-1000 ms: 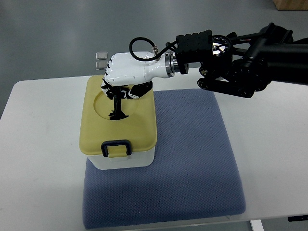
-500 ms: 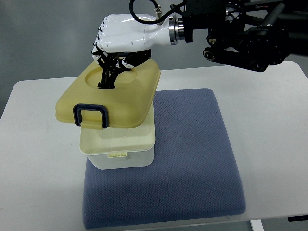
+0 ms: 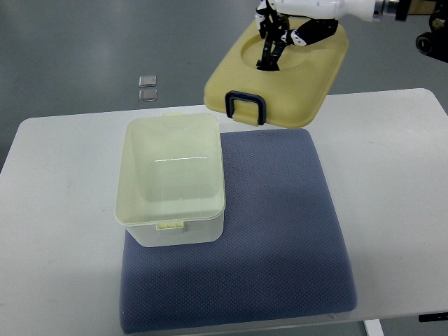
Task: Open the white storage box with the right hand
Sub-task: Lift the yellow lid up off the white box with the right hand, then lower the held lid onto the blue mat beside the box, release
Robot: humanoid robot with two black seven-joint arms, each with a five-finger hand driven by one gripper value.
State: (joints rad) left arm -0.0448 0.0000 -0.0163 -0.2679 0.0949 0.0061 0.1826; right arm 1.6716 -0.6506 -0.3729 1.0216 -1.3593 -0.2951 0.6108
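right robot hand (image 3: 297, 21) holds lid (image 3: 280, 80) above box (image 3: 171, 182).

box (image 3: 171, 182) on mat (image 3: 273, 238), lid (image 3: 280, 73) behind-right

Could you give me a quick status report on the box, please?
Right hand grips lid, held clear above table. White storage box open on blue mat. Nothing obstructing.

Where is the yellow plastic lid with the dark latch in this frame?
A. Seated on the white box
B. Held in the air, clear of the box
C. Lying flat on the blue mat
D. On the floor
B: the right hand holds the yellow plastic lid aloft, tilted, up and right of the open white storage box.
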